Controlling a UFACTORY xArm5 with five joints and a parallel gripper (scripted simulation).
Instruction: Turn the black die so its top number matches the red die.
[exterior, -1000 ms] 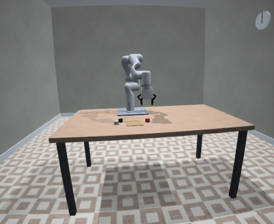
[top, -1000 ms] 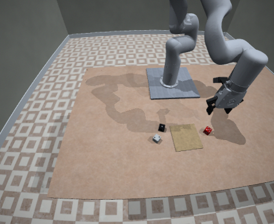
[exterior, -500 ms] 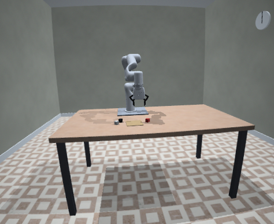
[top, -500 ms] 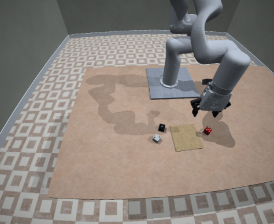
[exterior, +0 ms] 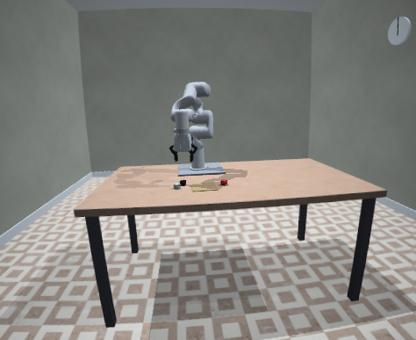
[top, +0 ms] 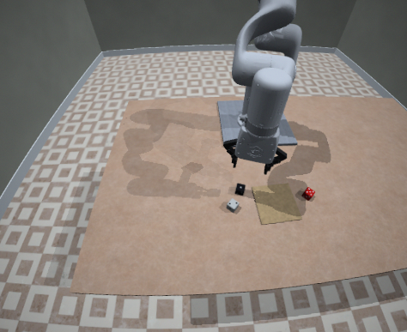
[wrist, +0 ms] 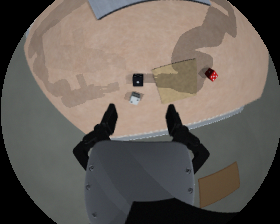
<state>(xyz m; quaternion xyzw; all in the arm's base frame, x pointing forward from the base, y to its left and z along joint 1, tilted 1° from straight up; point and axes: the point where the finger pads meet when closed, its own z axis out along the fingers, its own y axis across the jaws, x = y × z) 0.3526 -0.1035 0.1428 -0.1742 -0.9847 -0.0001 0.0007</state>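
The black die [top: 239,189] [exterior: 182,182] [wrist: 138,80] lies flat on the table just left of the tan mat [top: 278,204] [exterior: 204,188] [wrist: 178,80], off it. The red die [top: 308,193] [exterior: 224,182] [wrist: 211,75] lies on the table just right of the mat. The white die [top: 233,205] [exterior: 176,186] [wrist: 134,97] lies in front of the black die. My gripper [top: 257,167] [exterior: 182,155] [wrist: 141,109] is open and empty. It hangs high above the table, over the spot just in front of the black die. The pips on the dice are too small to read.
The arm's grey base plate [top: 228,118] [exterior: 211,168] [wrist: 113,0] sits behind the dice. The wooden table [top: 162,243] [exterior: 289,183] reaches far to the left, right and front. Its front edge [wrist: 206,121] shows in the wrist view.
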